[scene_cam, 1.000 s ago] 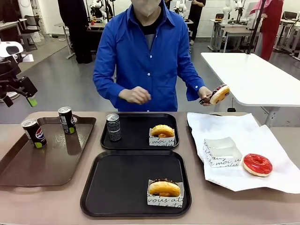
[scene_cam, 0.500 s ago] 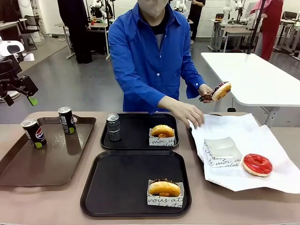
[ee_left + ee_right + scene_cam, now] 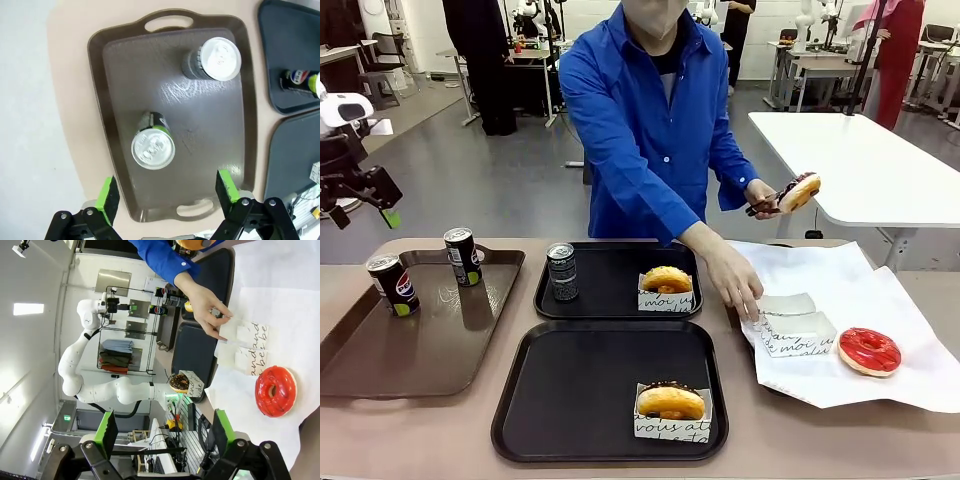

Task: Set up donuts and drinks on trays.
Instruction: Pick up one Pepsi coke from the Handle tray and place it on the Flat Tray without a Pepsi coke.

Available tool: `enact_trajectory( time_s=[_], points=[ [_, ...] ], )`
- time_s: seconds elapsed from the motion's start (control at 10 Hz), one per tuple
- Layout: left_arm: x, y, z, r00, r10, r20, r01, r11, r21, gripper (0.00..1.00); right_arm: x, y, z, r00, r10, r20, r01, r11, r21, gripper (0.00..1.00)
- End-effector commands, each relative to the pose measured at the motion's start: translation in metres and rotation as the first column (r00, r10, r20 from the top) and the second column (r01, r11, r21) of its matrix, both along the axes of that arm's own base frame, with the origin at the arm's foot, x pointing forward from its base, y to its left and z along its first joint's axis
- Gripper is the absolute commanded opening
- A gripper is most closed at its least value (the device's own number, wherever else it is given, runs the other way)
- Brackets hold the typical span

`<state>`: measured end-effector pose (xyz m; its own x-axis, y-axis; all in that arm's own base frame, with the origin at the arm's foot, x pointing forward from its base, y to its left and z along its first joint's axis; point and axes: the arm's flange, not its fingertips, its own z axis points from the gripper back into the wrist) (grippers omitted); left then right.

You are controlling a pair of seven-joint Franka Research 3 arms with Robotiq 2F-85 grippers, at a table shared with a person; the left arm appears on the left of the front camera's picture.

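Observation:
The far black tray [image 3: 610,300] holds one drink can [image 3: 561,271] and a golden donut [image 3: 666,279] in its white box. A chocolate-topped donut [image 3: 670,402] in a box lies on the near black tray [image 3: 580,400]. Two more cans [image 3: 393,284] [image 3: 463,256] stand on the brown tray [image 3: 430,345]. My left gripper [image 3: 167,189] hangs open high above those cans [image 3: 153,147] [image 3: 217,59]. Open too, my right gripper [image 3: 163,427] hovers off to the side of a red donut [image 3: 273,391]. The person's hand [image 3: 738,283] rests on empty white boxes [image 3: 795,325]; the other hand lifts a donut [image 3: 799,192] in tongs.
A white paper sheet [image 3: 880,290] covers the table's right side, with the red donut [image 3: 869,351] lying bare on it. The person in a blue shirt leans over the far edge. Another white table stands behind at the right.
The person's free hand swung from chest height across to the empty boxes on the paper. The donut in the tongs rose a little. My left arm barely shifted.

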<state>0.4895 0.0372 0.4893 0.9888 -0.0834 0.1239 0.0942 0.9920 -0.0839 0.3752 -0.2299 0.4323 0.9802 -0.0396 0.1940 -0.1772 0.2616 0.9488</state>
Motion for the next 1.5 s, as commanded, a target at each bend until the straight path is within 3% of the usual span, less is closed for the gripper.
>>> enact_trajectory(
  time_s=[0.0,0.6,1.4],
  points=[
    [0.011,-0.003,-0.021,1.0,0.019,0.001,-0.019,0.999,0.031,1.0,0.0,0.001,0.001,1.0,0.001,0.001,-0.001,1.0,-0.001,1.0],
    [0.011,-0.011,-0.055,0.999,-0.039,-0.013,0.04,0.991,0.131,1.0,0.0,0.001,0.001,1.0,0.001,0.001,-0.001,1.0,-0.001,1.0],
    [0.018,-0.005,-0.081,0.997,-0.071,-0.036,0.074,0.99,0.123,1.0,0.0,0.001,0.001,1.0,0.001,0.001,-0.001,1.0,-0.001,1.0]
  ],
)
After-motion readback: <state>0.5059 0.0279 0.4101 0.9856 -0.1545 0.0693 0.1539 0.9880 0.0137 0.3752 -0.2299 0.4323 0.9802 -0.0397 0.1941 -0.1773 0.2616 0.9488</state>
